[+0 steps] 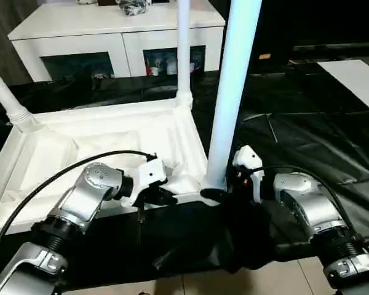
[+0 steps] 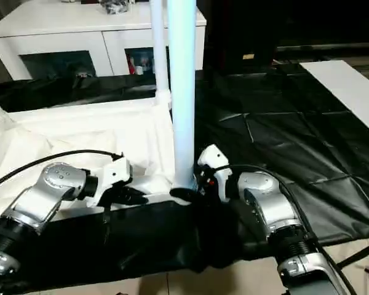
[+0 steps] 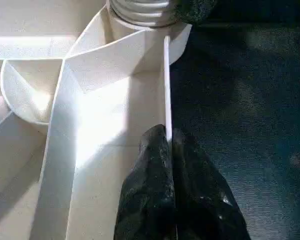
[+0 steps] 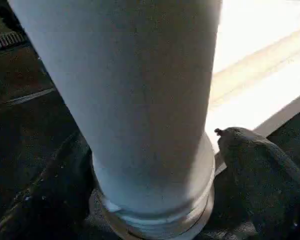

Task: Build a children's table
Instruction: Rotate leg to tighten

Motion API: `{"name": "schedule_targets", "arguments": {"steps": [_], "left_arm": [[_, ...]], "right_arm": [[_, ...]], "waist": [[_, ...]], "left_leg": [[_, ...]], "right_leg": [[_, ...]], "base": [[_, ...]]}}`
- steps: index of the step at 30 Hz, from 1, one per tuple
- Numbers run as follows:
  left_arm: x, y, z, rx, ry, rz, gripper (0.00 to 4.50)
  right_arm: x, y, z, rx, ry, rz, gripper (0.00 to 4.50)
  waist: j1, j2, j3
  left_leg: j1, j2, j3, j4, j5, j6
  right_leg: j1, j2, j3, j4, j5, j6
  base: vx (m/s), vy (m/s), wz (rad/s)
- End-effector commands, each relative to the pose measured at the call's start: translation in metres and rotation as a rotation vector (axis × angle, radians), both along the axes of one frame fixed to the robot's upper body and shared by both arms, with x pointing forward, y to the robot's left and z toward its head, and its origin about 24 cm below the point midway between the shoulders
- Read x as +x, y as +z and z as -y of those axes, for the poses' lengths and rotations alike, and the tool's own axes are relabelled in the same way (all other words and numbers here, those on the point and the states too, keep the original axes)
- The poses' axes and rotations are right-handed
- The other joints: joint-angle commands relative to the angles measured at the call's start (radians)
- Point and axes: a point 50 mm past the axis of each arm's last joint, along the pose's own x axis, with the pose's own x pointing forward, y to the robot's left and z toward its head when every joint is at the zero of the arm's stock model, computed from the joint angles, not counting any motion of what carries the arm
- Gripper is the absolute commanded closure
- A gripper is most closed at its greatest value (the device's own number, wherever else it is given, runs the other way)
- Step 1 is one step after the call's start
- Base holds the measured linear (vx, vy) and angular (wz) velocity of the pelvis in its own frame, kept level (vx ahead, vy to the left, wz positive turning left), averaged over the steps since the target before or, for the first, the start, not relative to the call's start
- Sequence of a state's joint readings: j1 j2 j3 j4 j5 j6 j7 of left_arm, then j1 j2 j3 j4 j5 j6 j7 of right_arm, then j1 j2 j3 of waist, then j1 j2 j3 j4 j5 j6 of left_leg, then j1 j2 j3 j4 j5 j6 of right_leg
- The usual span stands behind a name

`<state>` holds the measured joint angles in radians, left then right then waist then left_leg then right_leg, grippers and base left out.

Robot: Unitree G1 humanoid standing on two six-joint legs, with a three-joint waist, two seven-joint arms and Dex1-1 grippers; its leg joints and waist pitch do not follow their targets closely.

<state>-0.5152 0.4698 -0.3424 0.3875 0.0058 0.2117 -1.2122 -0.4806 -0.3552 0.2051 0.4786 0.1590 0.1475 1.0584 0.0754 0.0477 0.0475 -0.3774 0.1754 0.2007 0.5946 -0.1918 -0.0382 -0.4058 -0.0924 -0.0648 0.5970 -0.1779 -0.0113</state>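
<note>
On the black floor sheet (image 1: 307,141) we see the upturned tabletop (image 1: 98,141). Our left gripper (image 3: 170,150) pinches its near rim wall; our right gripper (image 4: 155,200) stands spread around the near-corner leg (image 1: 230,92), upright in its socket.

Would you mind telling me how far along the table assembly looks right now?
Three legs stand in the upturned tabletop: far-left, far-right and near-right. In hand: left hand pinches the rim; right hand brackets the near-right leg's base. A fourth leg isn't visible.
</note>
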Motion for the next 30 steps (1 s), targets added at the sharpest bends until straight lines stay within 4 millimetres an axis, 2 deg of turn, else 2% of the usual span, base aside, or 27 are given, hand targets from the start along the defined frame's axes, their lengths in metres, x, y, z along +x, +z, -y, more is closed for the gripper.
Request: {"name": "schedule_targets", "arguments": {"steps": [1,5,7,11,13,16,18,19,21,22,24,25,27,28,30], "left_arm": [[-0.010,-0.008,0.004,0.020,-0.069,-0.062,4.50],[-0.011,-0.009,0.003,0.023,-0.066,-0.066,4.50],[-0.012,-0.009,0.002,0.027,-0.066,-0.069,4.50],[-0.013,-0.010,0.001,0.033,-0.066,-0.076,4.50],[-0.012,-0.011,0.000,0.041,-0.057,-0.077,4.50],[-0.005,-0.015,0.001,0.050,0.033,-0.056,4.50],[-0.001,-0.017,0.002,0.049,0.084,-0.045,4.50],[0.007,-0.020,0.006,0.057,0.184,-0.008,4.50],[0.013,-0.021,0.009,0.056,0.250,0.020,4.50],[0.023,-0.023,0.016,0.054,0.364,0.068,4.50],[0.033,-0.022,0.028,0.030,0.490,0.092,4.50],[0.039,-0.022,0.035,0.024,0.565,0.120,4.50],[0.041,-0.021,0.037,0.025,0.584,0.131,4.50],[0.045,-0.020,0.043,0.015,0.624,0.159,4.50],[0.051,-0.019,0.056,0.003,0.672,0.191,4.50]], "right_arm": [[0.007,0.011,0.001,0.006,0.000,0.037,0.86],[0.006,0.008,0.001,0.009,-0.001,0.020,1.18],[0.005,0.005,0.001,0.000,0.003,0.013,1.29],[0.004,0.001,0.003,-0.003,-0.013,-0.005,1.64],[0.007,-0.003,0.004,0.000,-0.075,-0.016,1.72],[0.012,-0.011,0.000,0.019,-0.195,-0.052,1.76],[0.012,-0.015,-0.003,0.026,-0.239,-0.069,1.77],[0.013,-0.022,-0.011,0.036,-0.314,-0.096,1.77],[0.014,-0.025,-0.015,0.044,-0.372,-0.108,1.77],[0.018,-0.031,-0.023,0.053,-0.502,-0.141,1.77],[0.022,-0.040,-0.030,0.023,-0.667,-0.169,1.77],[0.024,-0.046,-0.034,0.007,-0.774,-0.193,1.77],[0.024,-0.047,-0.036,0.005,-0.805,-0.201,1.78],[0.027,-0.048,-0.040,0.014,-0.877,-0.219,1.78],[0.031,-0.047,-0.050,0.028,-0.993,-0.234,1.78]], "waist": [[0.002,-0.009,-0.066],[0.003,-0.009,-0.069],[0.004,-0.008,-0.068],[0.003,-0.008,-0.069],[0.001,-0.007,-0.068],[-0.008,-0.009,-0.062],[-0.019,-0.011,-0.053],[-0.021,-0.011,-0.051],[-0.023,-0.011,-0.049],[-0.025,-0.011,-0.049],[-0.033,-0.011,-0.047],[-0.032,-0.006,-0.049],[-0.035,-0.009,-0.047],[-0.036,-0.005,-0.047],[-0.042,0.001,-0.047]], "left_leg": [[0.018,0.059,-0.024,-0.072,-0.180,0.052],[0.017,0.057,-0.023,-0.067,-0.138,0.073],[0.017,0.057,-0.023,-0.066,-0.138,0.077],[0.017,0.057,-0.024,-0.066,-0.145,0.072],[0.016,0.056,-0.024,-0.067,-0.146,0.071],[0.017,0.055,-0.026,-0.072,-0.199,0.049],[0.026,0.053,-0.029,-0.079,-0.292,0.010],[0.029,0.054,-0.032,-0.082,-0.320,-0.005],[0.032,0.053,-0.035,-0.084,-0.342,-0.018],[0.037,0.051,-0.037,-0.084,-0.361,-0.034],[0.039,0.048,-0.041,-0.086,-0.387,-0.050],[0.045,0.046,-0.043,-0.086,-0.405,-0.054],[0.042,0.045,-0.045,-0.089,-0.432,-0.046],[0.042,0.046,-0.046,-0.089,-0.436,-0.046],[0.058,0.044,-0.046,-0.091,-0.492,-0.055]], "right_leg": [[0.048,-0.061,0.043,-0.052,-0.132,-0.261],[0.049,-0.059,0.042,-0.046,-0.081,-0.269],[0.049,-0.059,0.041,-0.047,-0.086,-0.271],[0.049,-0.059,0.041,-0.047,-0.098,-0.270],[0.049,-0.059,0.041,-0.047,-0.102,-0.270],[0.048,-0.060,0.042,-0.056,-0.176,-0.258],[0.043,-0.062,0.043,-0.073,-0.329,-0.227],[0.042,-0.065,0.045,-0.080,-0.392,-0.204],[0.038,-0.064,0.044,-0.086,-0.437,-0.184],[0.032,-0.065,0.044,-0.091,-0.479,-0.163],[0.029,-0.064,0.039,-0.097,-0.527,-0.143],[0.026,-0.065,0.036,-0.102,-0.551,-0.127],[0.026,-0.064,0.033,-0.111,-0.560,-0.108],[0.025,-0.065,0.033,-0.112,-0.558,-0.106],[0.016,-0.059,0.026,-0.122,-0.548,-0.102]], "base": [[0.000,0.000,0.00],[0.000,0.000,0.00],[0.000,0.000,0.00],[0.000,0.000,0.00],[0.000,0.000,0.00],[0.000,0.000,0.00],[0.000,0.000,0.00],[0.000,0.000,0.00],[0.000,0.000,0.00],[0.000,0.000,0.00],[-0.026,0.006,-0.01],[-0.051,0.011,-0.03],[-0.026,0.010,-0.02],[0.000,0.000,0.00],[0.000,0.000,0.00]]}}
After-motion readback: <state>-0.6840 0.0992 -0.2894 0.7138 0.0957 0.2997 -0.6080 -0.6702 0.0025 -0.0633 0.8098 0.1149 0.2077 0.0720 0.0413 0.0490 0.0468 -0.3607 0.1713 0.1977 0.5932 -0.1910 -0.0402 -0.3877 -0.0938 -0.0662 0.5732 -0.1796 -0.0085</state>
